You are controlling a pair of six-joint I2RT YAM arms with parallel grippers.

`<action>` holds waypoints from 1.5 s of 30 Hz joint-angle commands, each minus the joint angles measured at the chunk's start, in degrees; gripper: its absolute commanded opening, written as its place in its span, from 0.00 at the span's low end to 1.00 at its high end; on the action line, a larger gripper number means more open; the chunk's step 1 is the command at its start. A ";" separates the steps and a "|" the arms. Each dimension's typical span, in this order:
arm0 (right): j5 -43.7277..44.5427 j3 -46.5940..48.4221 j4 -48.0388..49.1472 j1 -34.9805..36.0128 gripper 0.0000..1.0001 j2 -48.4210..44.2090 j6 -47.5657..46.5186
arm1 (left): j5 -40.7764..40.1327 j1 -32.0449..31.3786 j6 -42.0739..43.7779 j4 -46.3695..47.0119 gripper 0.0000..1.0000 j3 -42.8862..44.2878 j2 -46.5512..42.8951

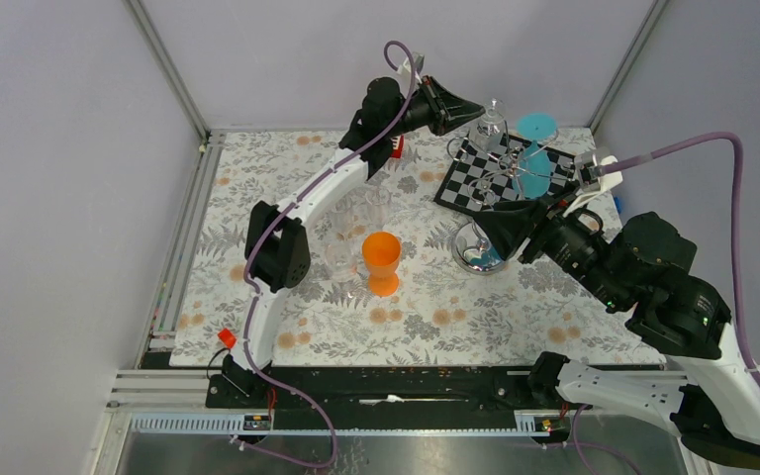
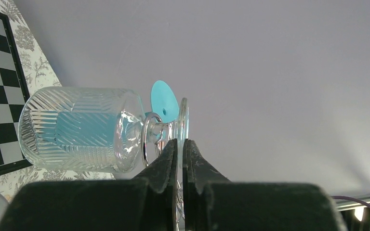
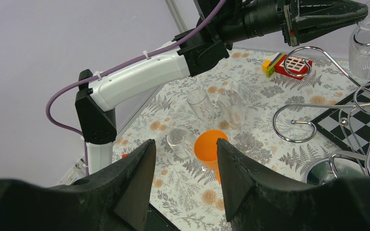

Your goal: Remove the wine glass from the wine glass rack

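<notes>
Pinching the thin round foot of the ribbed clear wine glass (image 2: 77, 130), our left gripper (image 2: 179, 142) reaches far, clamped; our right gripper (image 3: 184, 144) gapes half-wide, empty, beside the curly chrome wine glass rack (image 3: 325, 172).

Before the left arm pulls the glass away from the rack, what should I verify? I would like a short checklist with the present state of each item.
1. Left gripper shut on the foot of the wine glass: ok.
2. Stem free of the rack: not ok, a wire loop goes around the stem.
3. Teal glass apart from the held foot: cannot tell, it shows right behind it.
4. Right gripper steadying the rack: not ok, it is open with nothing between its jaws.
5. Room on the table near the orange cup to set the glass down: ok.
</notes>
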 commanded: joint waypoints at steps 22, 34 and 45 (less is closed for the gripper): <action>1.88 -0.12 3.25 -0.11 0.56 0.06 0.39 | 7.67 -0.83 -2.51 8.63 0.00 6.26 0.50; 1.99 0.25 3.28 -0.11 0.56 0.44 0.28 | 9.97 -0.10 -2.76 10.56 0.00 2.09 -2.20; 1.34 0.21 4.12 -0.11 0.56 0.96 0.72 | 11.50 1.22 -1.13 12.45 0.00 -5.48 -7.72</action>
